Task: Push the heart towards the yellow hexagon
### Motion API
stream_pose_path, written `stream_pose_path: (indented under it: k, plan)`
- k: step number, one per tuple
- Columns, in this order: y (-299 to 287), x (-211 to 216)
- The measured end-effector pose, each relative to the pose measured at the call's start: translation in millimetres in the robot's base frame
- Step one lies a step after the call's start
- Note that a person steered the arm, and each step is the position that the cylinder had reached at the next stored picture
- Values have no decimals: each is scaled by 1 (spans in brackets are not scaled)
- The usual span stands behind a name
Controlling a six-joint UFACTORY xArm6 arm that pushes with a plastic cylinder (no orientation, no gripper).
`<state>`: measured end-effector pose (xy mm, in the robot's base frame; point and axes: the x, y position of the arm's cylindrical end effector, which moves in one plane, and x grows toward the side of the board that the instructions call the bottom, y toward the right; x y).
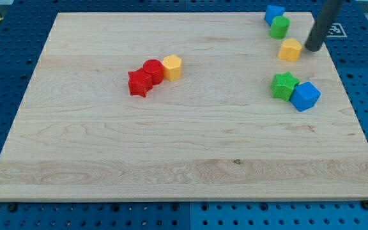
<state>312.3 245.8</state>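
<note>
A yellow heart-like block (290, 49) lies near the view's top right. My tip (313, 49) stands just to its right, close to it; I cannot tell whether they touch. The yellow hexagon (172, 66) lies left of the board's centre, against a red round block (153, 69), which is against a red star (139, 83).
A blue block (274, 13) and a green round block (280, 27) lie above the heart at the top edge. A green star (284, 85) and a blue cube (305, 96) lie below it at the right. The wooden board (184, 160) is surrounded by blue pegboard.
</note>
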Motion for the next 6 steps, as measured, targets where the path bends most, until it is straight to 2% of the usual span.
stream_pose_path:
  k: [2, 3, 4, 6]
  plan:
    - [-74, 0]
    - [-72, 1]
    - [-23, 1]
    - [-43, 18]
